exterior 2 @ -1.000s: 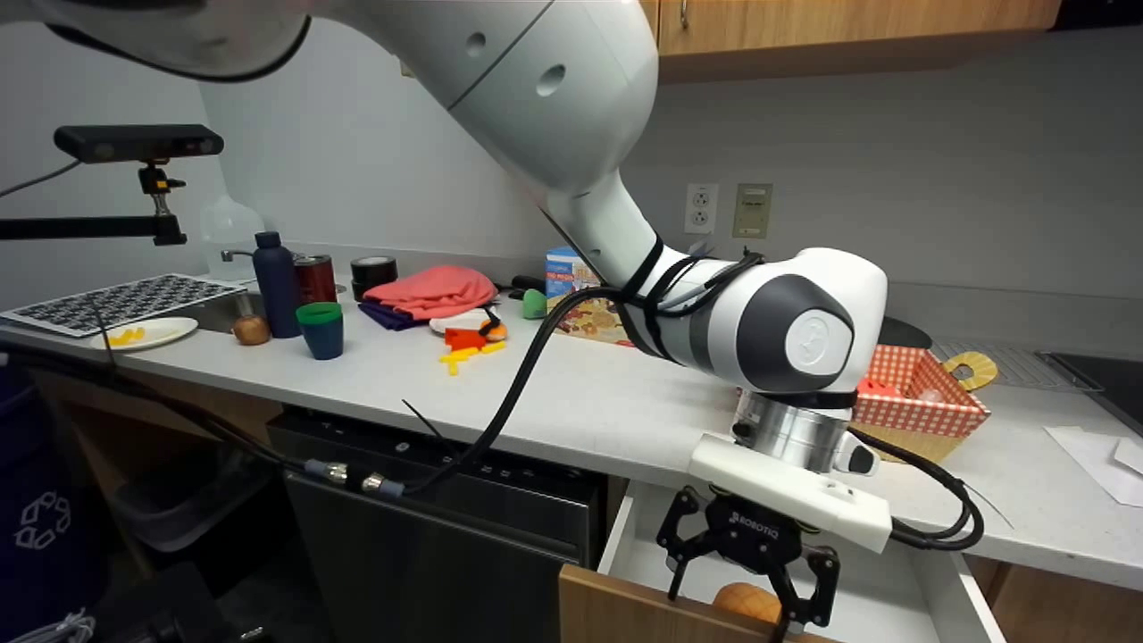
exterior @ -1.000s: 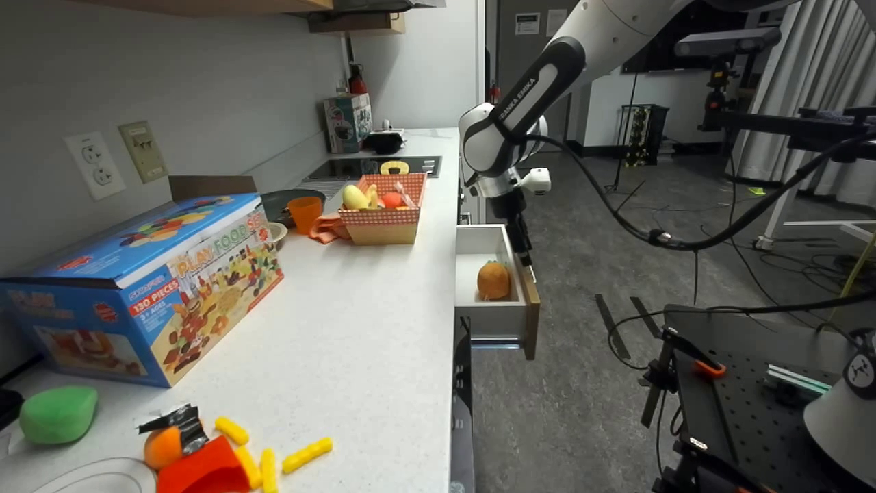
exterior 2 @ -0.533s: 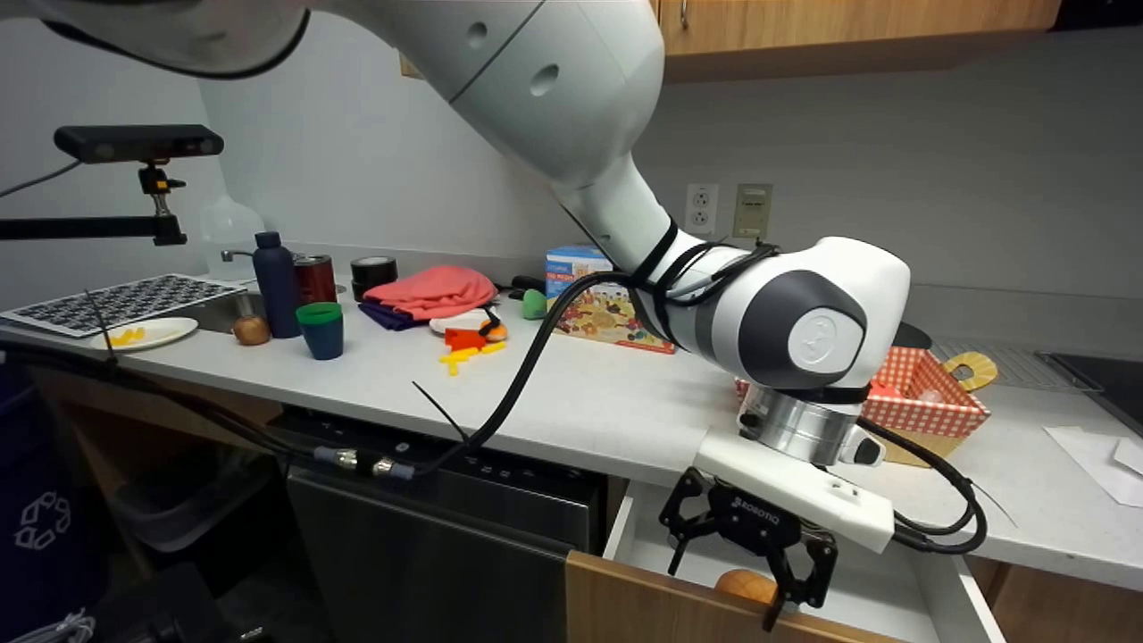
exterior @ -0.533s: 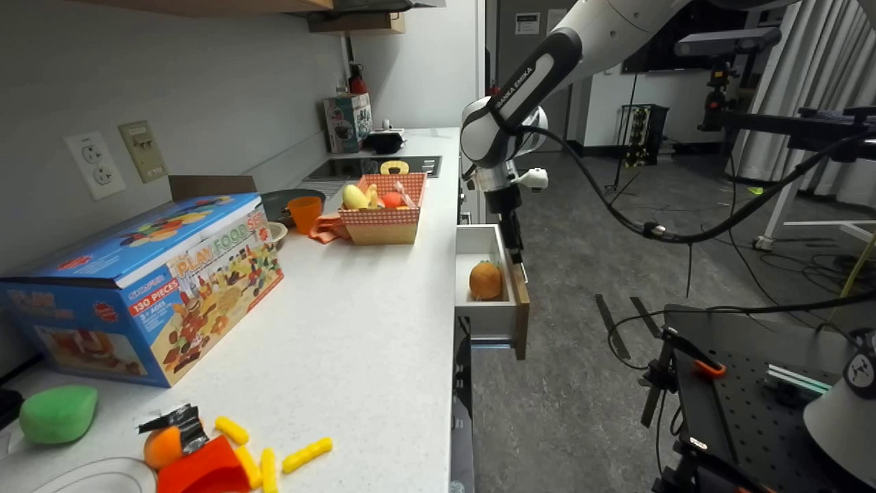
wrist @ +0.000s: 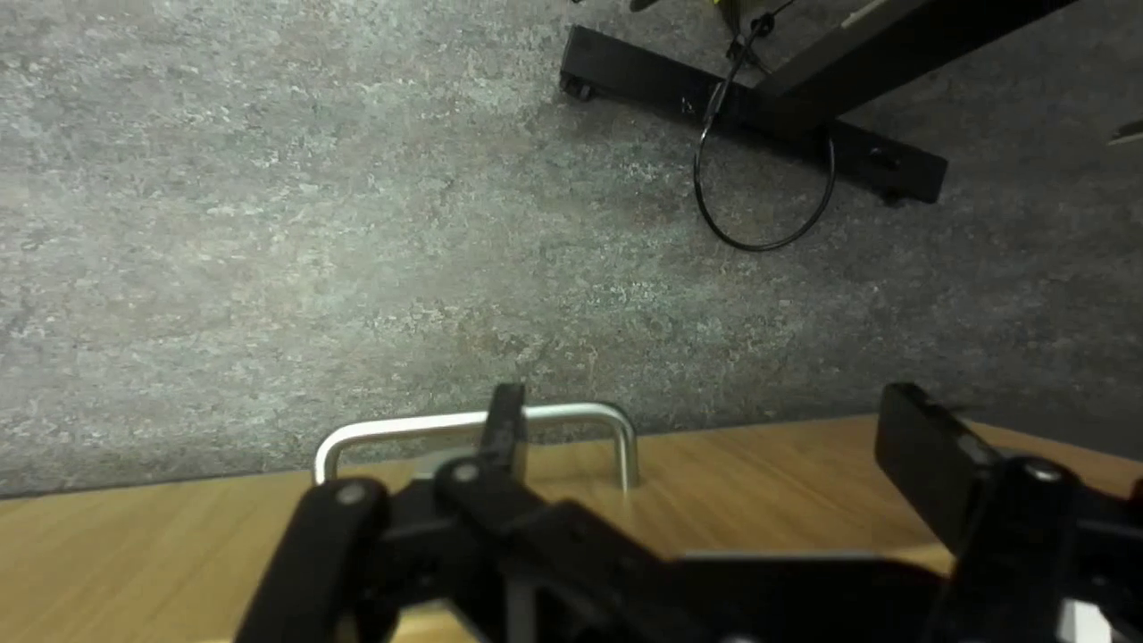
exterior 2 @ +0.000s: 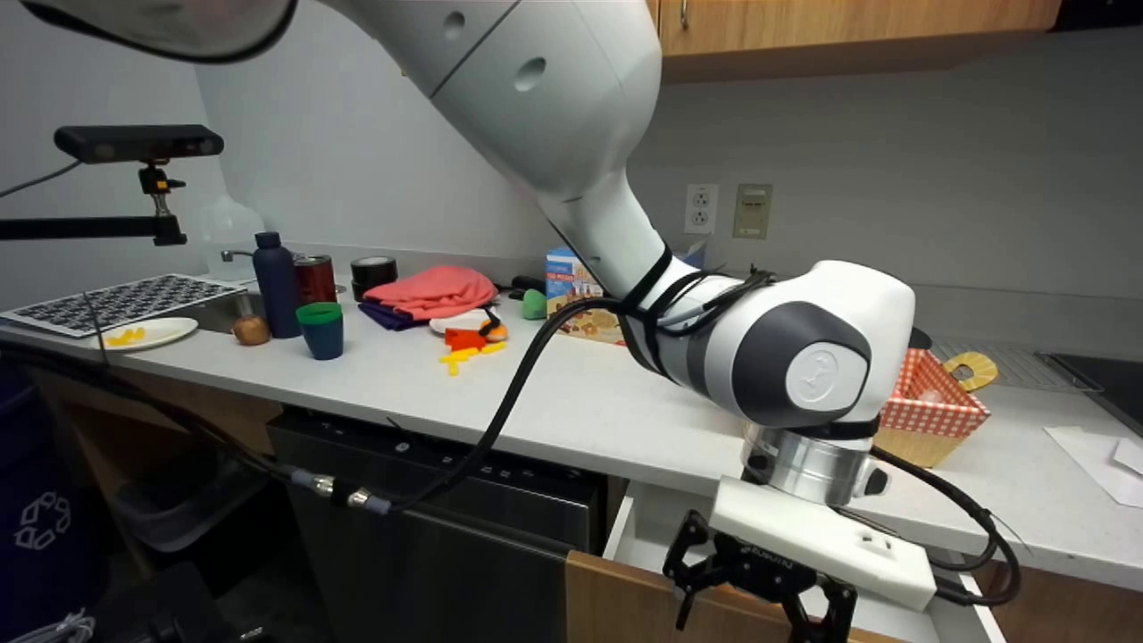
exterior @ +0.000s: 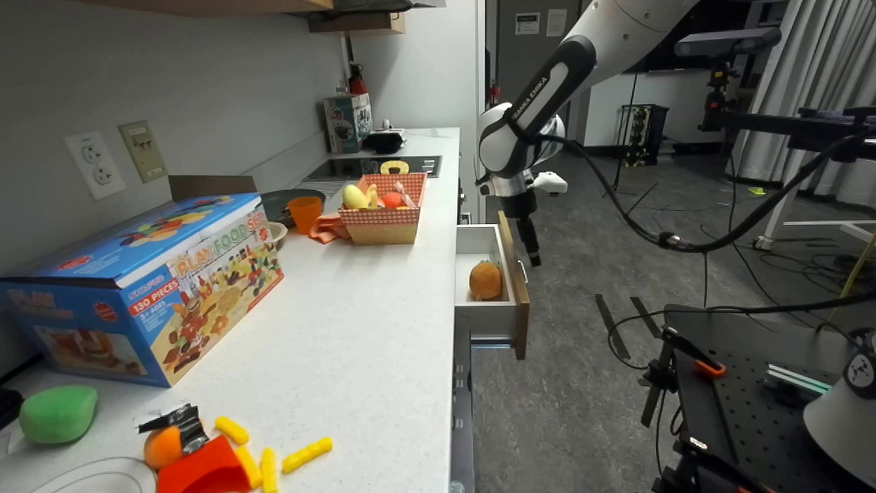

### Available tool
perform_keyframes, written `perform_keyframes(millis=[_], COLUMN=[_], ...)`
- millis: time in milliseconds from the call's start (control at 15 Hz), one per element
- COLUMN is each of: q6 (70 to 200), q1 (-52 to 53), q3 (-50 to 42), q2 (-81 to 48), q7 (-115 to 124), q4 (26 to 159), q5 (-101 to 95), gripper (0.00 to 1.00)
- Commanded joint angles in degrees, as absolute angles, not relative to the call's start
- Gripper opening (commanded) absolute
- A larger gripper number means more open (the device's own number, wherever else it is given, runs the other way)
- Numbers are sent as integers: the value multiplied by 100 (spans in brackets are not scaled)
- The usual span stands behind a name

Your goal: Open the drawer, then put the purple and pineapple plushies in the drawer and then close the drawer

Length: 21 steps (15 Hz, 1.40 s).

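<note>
The drawer stands open, with a white inside and a wooden front (exterior: 521, 301) that also shows in an exterior view (exterior 2: 616, 594). Its metal handle (wrist: 571, 413) shows in the wrist view. The orange pineapple plushie (exterior: 486, 280), with a green top, lies inside the drawer near the front. No purple plushie can be made out in these views. My gripper (exterior: 535, 261) is open and empty, pointing down just outside the drawer front. In the wrist view the fingers (wrist: 705, 420) are wide apart, and the left finger overlaps the handle in the picture; contact cannot be told.
The counter (exterior: 383, 329) runs beside the drawer, with a red-checked basket (exterior: 380, 226) of play food and a play food box (exterior: 205, 294). A dishwasher (exterior 2: 438, 545) is next to the drawer. A black stand foot (wrist: 661, 80) is on the floor.
The drawer slid slightly inward, then stopped, with the plushie moving along. My gripper has moved from above the drawer's front edge slightly outward, to the outer side of the front.
</note>
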<state>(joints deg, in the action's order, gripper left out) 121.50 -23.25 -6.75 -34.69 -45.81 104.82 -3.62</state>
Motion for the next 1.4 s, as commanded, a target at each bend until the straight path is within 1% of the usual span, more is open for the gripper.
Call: perform_keyframes(millis=[0,467,1333], q6=[12535,13197,13770], q1=[-2387,-2328,-2032], q3=[-740,-519,-180], q2=[-3441,-3611,-3661], q7=[-4779,-4275,-3084], q4=[10839,10775,10345], q5=[-483,-27,102], gripper=[100,100,100])
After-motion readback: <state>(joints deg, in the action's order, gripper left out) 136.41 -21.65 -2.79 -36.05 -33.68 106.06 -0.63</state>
